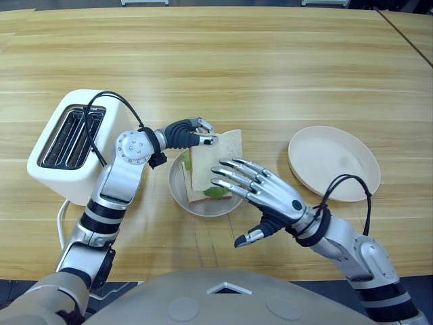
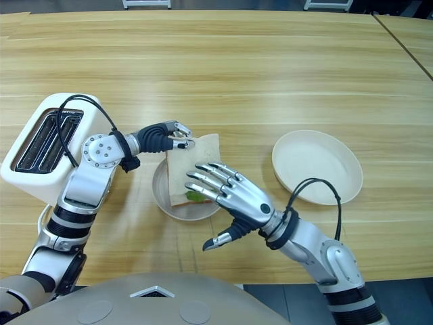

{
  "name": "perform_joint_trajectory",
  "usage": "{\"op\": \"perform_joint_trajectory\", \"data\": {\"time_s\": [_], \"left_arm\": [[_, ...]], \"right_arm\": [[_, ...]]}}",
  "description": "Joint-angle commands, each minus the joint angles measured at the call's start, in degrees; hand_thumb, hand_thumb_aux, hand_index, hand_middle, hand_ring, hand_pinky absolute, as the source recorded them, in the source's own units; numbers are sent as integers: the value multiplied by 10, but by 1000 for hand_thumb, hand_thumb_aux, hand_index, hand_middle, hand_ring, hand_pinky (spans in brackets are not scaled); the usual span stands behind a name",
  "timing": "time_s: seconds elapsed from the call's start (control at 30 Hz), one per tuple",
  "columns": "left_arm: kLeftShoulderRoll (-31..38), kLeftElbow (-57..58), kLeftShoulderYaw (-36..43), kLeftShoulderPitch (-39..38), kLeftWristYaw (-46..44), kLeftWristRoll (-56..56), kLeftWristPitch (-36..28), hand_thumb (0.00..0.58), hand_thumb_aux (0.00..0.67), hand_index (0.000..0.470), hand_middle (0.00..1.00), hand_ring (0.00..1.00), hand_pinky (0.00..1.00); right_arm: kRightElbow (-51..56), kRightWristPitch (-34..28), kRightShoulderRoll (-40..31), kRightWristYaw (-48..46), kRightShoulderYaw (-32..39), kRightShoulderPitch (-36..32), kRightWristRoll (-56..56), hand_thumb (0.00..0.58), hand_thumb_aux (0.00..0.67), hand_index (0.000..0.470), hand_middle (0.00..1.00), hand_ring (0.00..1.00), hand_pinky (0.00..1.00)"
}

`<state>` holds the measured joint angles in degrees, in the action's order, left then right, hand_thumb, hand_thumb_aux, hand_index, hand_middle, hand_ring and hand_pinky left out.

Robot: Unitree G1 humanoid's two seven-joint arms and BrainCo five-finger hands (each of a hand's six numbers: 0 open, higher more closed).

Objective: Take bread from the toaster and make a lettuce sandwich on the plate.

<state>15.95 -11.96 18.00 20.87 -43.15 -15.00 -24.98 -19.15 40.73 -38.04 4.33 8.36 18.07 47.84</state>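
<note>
A white toaster (image 1: 67,143) stands at the left with both slots looking empty. A small grey plate (image 1: 179,188) in the middle holds a bread slice with green lettuce (image 1: 215,192) on it. A second bread slice (image 1: 215,157) leans tilted over the lettuce, its top left corner pinched by my left hand (image 1: 193,132). My right hand (image 1: 260,191) hovers open just right of the plate, fingers spread over the sandwich's near right edge.
A larger cream plate (image 1: 333,162) lies bare on the right. My left forearm's black cable (image 1: 95,135) loops over the toaster. The wooden table (image 1: 237,61) stretches far behind.
</note>
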Motion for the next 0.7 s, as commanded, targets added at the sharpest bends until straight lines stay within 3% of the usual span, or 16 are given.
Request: {"op": "perform_joint_trajectory", "data": {"time_s": [0.03,0.4,0.5,0.6,0.63,0.67,0.7], "left_arm": [[10,59,16,0,22,-4,28,580,670,470,1000,1000,1000],[35,179,90,3,65,-69,98,580,670,470,1000,1000,1000],[56,187,129,5,88,-122,154,580,670,470,1000,1000,1000],[76,187,162,29,183,-227,215,580,670,470,1000,1000,1000],[83,191,174,43,226,-277,227,198,126,88,1000,1000,1000],[83,189,179,54,272,-317,234,0,0,0,251,251,251],[82,184,182,61,312,-351,238,0,0,0,0,0,0]], "right_arm": [[40,-25,16,-36,36,-11,26,0,0,0,0,0,0],[107,-108,51,-149,102,-93,10,0,0,0,0,0,0],[95,-137,48,-197,109,-92,-9,0,0,0,0,0,0],[79,-157,47,-225,115,-87,-22,0,0,0,0,0,0],[75,-161,48,-228,116,-84,-23,0,0,0,0,0,0],[74,-168,48,-230,118,-78,-22,0,0,0,0,0,0],[74,-173,47,-232,120,-73,-20,0,0,0,0,0,0]]}}
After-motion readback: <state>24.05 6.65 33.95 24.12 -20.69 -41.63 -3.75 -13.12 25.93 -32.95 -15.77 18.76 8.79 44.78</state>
